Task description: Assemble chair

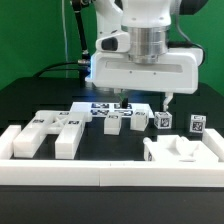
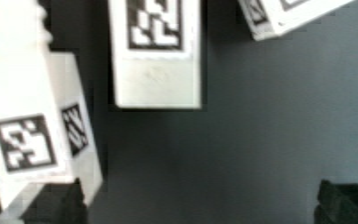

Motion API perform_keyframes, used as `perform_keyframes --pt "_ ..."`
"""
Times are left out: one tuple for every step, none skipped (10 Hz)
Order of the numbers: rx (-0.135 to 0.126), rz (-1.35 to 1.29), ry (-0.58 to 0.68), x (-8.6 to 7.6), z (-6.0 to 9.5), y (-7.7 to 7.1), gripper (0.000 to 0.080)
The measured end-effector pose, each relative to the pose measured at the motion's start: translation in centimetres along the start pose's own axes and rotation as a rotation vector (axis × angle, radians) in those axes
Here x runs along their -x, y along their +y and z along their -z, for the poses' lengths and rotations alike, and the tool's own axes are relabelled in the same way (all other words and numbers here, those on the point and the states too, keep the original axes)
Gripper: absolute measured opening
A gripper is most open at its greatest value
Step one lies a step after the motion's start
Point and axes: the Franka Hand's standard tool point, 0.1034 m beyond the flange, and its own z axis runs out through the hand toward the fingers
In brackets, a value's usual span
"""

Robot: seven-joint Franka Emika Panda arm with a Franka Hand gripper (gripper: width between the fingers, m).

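**Claw spread wide over the row of chair blocks**

From my console the chair is not one piece but a set of loose parts on the black table. All of them are chunky white plastic with small black-and-white square tags.

The biggest part lies toward the exterior view's left. It is a flat, thick piece with two heavy prongs pointing at the camera and tags on its upper face. To its right I count four small blocks in a row, each showing a tag. The last block stands a little apart from the others. An angled white part lies at the exterior view's right, just behind the long border rail.

The gripper hangs above the row of blocks. On the wrist view its two dark fingertips stand far apart with only bare table between them, so the claw is spread and pinching nothing. That camera also shows a long block with a tag at one end. A second tagged block lies beside it, not touching, and I can see the corner of a third block.
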Motion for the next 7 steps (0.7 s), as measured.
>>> perform_keyframes --pt "-0.006 -0.010 -0.007 0.1 -0.2 0.6 0.0649" --pt "-0.006 -0.006 -0.010 0.1 -0.2 0.5 0.0649" --pt "-0.004 -0.003 -0.023 0.2 -0.2 0.5 0.0649" --pt "0.000 0.001 -0.051 0.5 -0.3 0.6 0.0649" --pt "0.006 0.008 -0.110 0.7 -0.3 0.7 0.0649" --pt "0.008 0.045 -0.171 0.7 -0.4 1.0 0.0649" --pt "0.010 0.063 -0.250 0.7 -0.4 1.5 0.0649"
